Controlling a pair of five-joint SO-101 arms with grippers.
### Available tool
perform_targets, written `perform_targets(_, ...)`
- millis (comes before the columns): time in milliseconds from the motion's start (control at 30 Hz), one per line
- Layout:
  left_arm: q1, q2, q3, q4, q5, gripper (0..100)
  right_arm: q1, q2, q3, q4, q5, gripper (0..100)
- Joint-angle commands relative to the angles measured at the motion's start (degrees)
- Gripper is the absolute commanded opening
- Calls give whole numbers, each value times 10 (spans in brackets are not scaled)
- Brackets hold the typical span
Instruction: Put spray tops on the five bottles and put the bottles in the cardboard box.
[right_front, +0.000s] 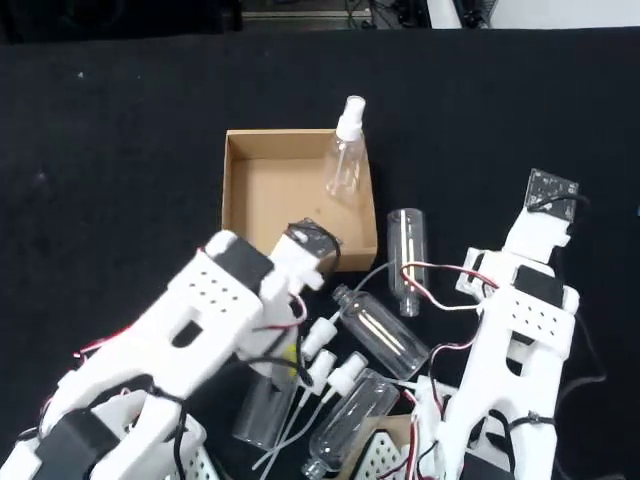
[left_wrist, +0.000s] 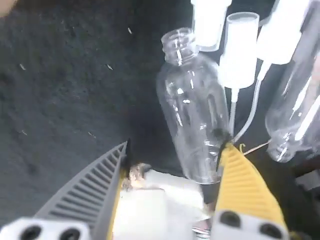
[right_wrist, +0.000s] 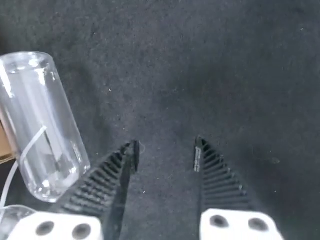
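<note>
Left pincer spread apart around an uncapped bottle; one capped bottle stands in the cardboard box.
Loose spray tops lie beside the uncapped bottle's neck, and its base sits between the open jaws. In the high view the capped bottle leans in the box's 1 o'clock corner, a bare bottle lies just beside the box at 4 o'clock, and further bottles lie toward 6 o'clock. Right pincer hangs apart over the black counter.

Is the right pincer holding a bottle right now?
No, the right pincer is open over black cloth, with a clear bottle lying beside it.
</note>
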Motion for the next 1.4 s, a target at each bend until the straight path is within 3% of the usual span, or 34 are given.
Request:
perform_targets(0, 23, -26, 51, -32, 113, 272, 11, -20, -2, -14, -5, 149)
perform_targets(300, 26, -31, 152, -171, 156, 273, 11, -18, -2, -14, -5, 149)
perform_targets(700, -9, -30, 212, -200, 149, 271, 11, -18, -2, -14, -5, 149)
perform_targets(867, -63, -26, 218, -197, 77, 256, 11, -21, 3, -15, -5, 149)
perform_targets(1100, -89, -26, 217, -200, -13, 25, 11, -21, 3, -15, -5, 149)
perform_targets(1233, -109, -31, 210, -200, -58, 55, 11, -21, 3, -15, -5, 149)
perform_targets(1367, -141, -32, 150, -195, -175, 49, 11, -21, 3, -15, -5, 149)
